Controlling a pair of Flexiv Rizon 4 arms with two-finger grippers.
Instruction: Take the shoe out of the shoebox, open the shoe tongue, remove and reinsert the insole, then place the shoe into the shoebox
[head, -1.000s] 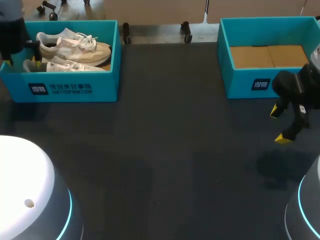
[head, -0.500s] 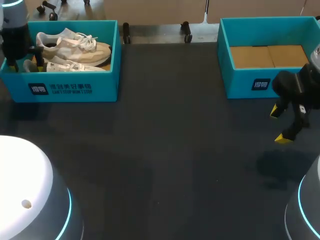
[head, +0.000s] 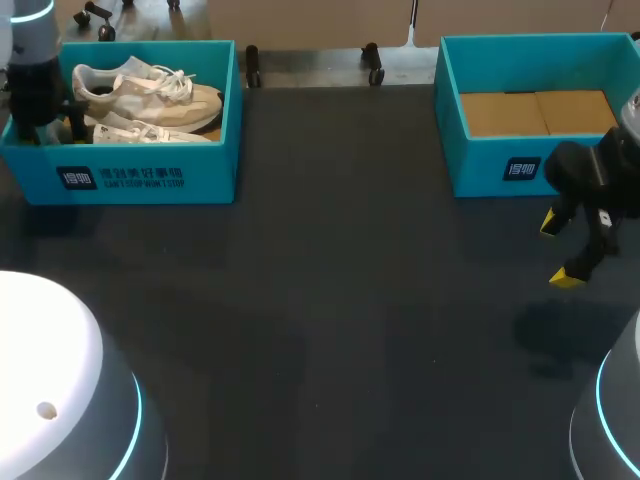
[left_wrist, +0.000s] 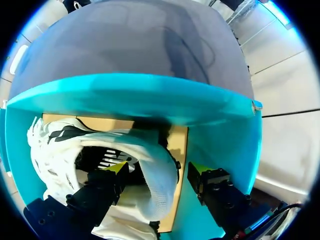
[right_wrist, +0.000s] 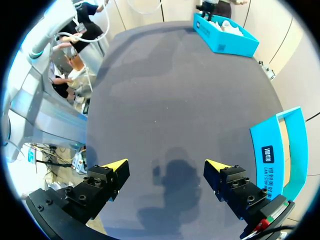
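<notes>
The shoe (head: 140, 132) I am after lies on its side in the left shoebox (head: 150, 175) at the table's far left corner, toe toward the middle of the table, heel toward the box's outer end. It lies along the near wall, and a second shoe (head: 150, 92) lies just behind it against the far wall. My left arm comes down into the outer end of that box, and the left gripper (head: 65, 118) sits at the heel. From the left wrist view the shoe (left_wrist: 150, 150) fills the space under the camera, its white collar curving between the yellow tips. The left gripper (left_wrist: 159, 169) is spread wide: one finger is down inside the shoe's opening, and the other stands outside the heel, with a strip of the box's cardboard floor showing between it and the shoe, so it grips nothing. The teal wall of the left shoebox (left_wrist: 130, 95) rises just ahead of the fingers. The dark table (head: 330, 300) stretches across the middle. At the far right stands the right shoebox (head: 490, 165), its brown floor showing. My right gripper (head: 560, 250) hangs above the table just in front of that box. In the right wrist view the right gripper (right_wrist: 167, 164) has its fingers parted with only tabletop between them, and the right shoebox (right_wrist: 280, 150) lies off to one side.
</notes>
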